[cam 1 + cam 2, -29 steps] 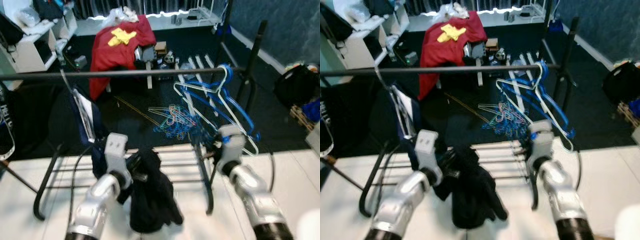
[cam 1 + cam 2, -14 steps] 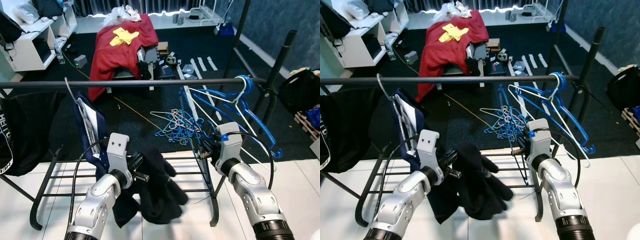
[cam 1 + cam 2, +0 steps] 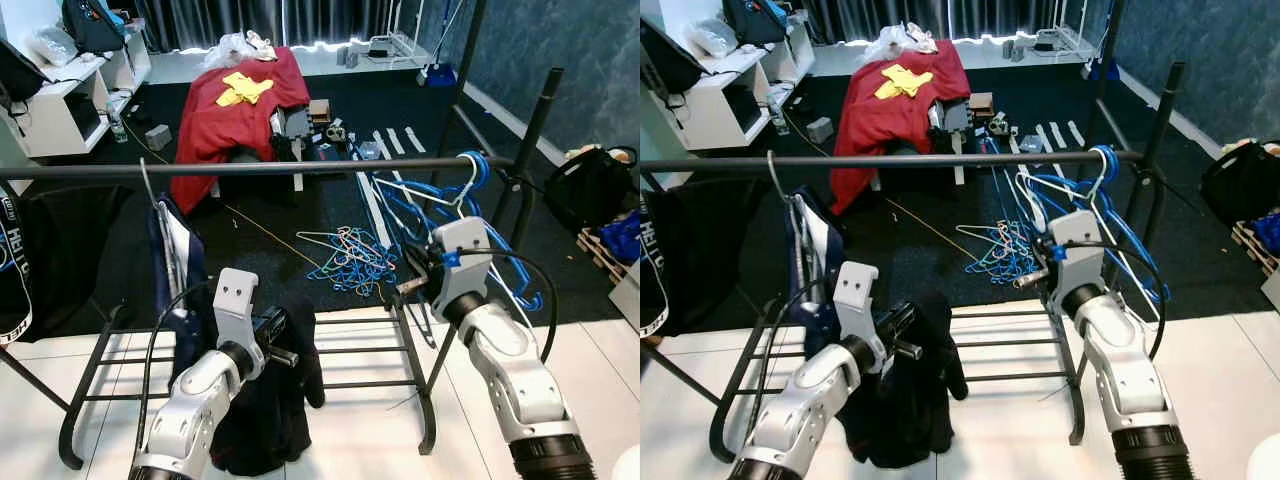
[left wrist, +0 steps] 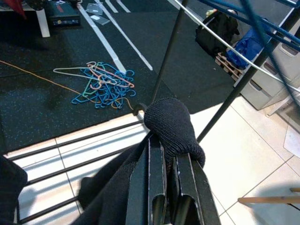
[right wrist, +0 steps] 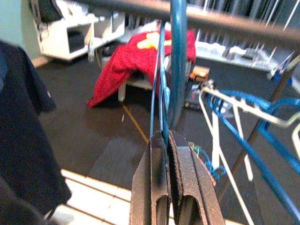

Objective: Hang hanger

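1. Nearest the camera, a black garment (image 3: 265,400) is held by the left pincer (image 4: 165,161), its two fingers pressed together on a fold of the knit cloth, which is draped down over the low rack shelf (image 3: 350,350).
2. Just below the rack's top rail, the right pincer (image 5: 168,140) is seen clamped on a blue hanger (image 5: 177,61), the thin wire being gripped between the closed fingers.
3. A little further up, the hook of that blue hanger is raised close to the dark rail (image 3: 250,168) of the clothes rack; whether it is resting on the bar cannot be told.
4. Beside it, at the rail's right end, a cluster of blue and white hangers (image 3: 470,215) is hung.
5. Toward the rail's left, a navy and white garment (image 3: 175,260) is hung on a wire hook, and a black shirt (image 3: 15,260) is seen at the far left edge.
6. Beyond the rack, a tangled heap of coloured hangers (image 3: 345,260) is laid on the dark floor.
7. Furthest back, a red cloth (image 3: 235,110) with a yellow item (image 3: 240,88) on it is spread over a piece of furniture, and white shelves (image 3: 60,95) are placed at the left.
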Available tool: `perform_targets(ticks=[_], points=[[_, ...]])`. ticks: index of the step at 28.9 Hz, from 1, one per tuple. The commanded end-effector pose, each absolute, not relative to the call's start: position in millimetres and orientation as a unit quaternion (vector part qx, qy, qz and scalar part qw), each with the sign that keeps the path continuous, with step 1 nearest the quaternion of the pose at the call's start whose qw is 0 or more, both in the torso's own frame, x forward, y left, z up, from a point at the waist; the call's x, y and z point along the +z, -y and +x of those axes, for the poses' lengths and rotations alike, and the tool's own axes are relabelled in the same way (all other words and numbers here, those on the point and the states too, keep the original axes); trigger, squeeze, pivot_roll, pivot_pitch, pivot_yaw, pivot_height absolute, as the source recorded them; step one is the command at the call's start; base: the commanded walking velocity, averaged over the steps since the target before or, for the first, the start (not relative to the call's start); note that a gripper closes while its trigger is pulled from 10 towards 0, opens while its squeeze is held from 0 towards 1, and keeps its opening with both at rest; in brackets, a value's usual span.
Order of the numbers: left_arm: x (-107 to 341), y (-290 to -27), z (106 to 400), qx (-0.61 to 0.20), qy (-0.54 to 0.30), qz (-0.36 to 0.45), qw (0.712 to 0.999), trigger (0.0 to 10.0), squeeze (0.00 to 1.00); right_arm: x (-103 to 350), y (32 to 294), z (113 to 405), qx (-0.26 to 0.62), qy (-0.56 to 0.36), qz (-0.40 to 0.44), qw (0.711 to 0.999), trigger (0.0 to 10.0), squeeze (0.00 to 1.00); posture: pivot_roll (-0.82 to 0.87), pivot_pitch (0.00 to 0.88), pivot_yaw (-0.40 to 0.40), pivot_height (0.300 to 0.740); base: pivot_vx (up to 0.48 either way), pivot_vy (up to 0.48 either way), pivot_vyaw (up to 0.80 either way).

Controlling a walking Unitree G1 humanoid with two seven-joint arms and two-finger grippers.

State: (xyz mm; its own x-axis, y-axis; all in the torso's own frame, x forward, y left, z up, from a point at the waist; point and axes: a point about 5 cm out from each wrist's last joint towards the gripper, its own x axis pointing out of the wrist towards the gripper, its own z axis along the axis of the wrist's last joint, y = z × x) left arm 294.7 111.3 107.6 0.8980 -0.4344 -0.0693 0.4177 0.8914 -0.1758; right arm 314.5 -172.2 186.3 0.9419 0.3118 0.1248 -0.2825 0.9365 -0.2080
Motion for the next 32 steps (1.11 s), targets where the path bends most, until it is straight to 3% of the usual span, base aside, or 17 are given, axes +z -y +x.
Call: perform_targets(ticks=[1,12,20,32], points=[[114.2,-112.7,294.4,-0.226,-0.035,-0.065,0.971,10.0,0.0,205.9,167.8,312.3,0.147,0.127,-0.091,0.977,10.0,0.0,-0.04,0.083,0.031,0.74,0.0,0.0,0.0],[114.1,-112.9,294.0,-0.23,-0.035,-0.062,0.971,10.0,0.0,216.8,157.5,309.8,0.156,0.152,-0.084,0.972,10.0,0.0,-0.04,0.083,0.033,0.74,0.0,0.0,0.0],[112.6,-112.3,292.5,-0.238,-0.039,-0.05,0.969,10.0,0.0,196.6,166.4,318.9,0.148,0.079,-0.086,0.982,10.0,0.0,-0.03,0.086,0.042,0.74,0.0,0.0,0.0],[120.9,-111.3,287.3,-0.265,-0.016,-0.026,0.964,10.0,0.0,196.0,175.9,361.5,0.158,0.036,-0.094,0.982,10.0,0.0,0.0,0.102,0.046,0.74,0.0,0.0,0.0]])
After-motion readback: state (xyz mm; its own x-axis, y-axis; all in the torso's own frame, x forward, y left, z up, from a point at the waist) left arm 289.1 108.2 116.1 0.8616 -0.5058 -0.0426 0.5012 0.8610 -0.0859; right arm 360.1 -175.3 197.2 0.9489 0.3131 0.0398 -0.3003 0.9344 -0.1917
